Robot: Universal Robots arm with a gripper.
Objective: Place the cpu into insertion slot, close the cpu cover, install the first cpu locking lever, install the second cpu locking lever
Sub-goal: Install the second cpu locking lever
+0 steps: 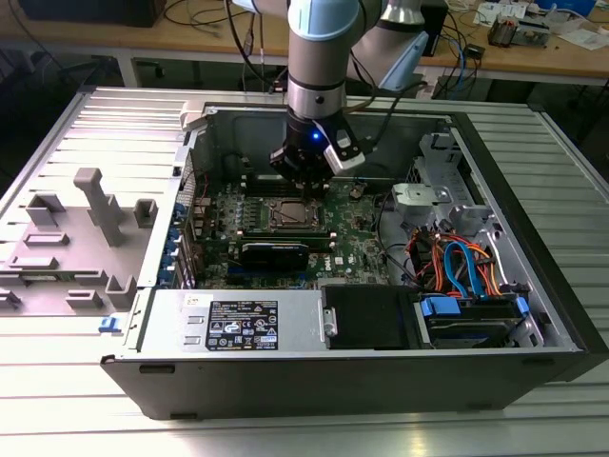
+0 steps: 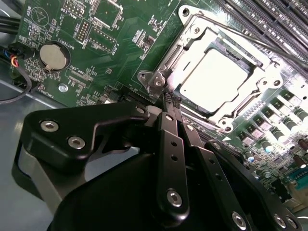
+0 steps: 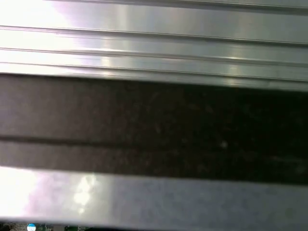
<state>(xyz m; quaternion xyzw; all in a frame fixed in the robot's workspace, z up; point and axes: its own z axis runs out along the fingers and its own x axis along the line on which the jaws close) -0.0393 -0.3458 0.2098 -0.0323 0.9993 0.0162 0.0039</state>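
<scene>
- my gripper (image 2: 167, 98) hangs inside the open computer case (image 1: 533, 276), low over the green motherboard (image 2: 120, 53) and just beside the insertion slot (image 2: 269, 72)
- in the second wrist view my fingers (image 2: 169, 103) look closed together into one thin point, with nothing between them that i can see; the tips sit right at a small metal tab (image 2: 156, 82) on the corner of the socket frame
- the cpu (image 2: 214, 79) already lies flat in the slot, its pale metal top glaring under the light
- the cpu cover (image 2: 192, 41) appears folded down around the chip, its window framing the bright top
- a thin wire lever (image 2: 240, 36) runs along one edge of the frame; i cannot tell whether it is latched
- handling, as i judge it: the chip is light, rigid and fragile underneath, so it is better left alone where it sits; the cover is thin, stiff sheet metal; the levers are springy wire, slippery to a narrow tip, best taken near the bent free end
- in the exterior view the case lies on its side on the ribbed metal bench (image 1: 76, 409), holding the board, a black card (image 1: 274, 252), a power supply box (image 1: 238, 319) and a bundle of orange and blue cables (image 1: 457, 262)
- a coin battery (image 2: 53, 55) sits on the board well apart from the socket
</scene>
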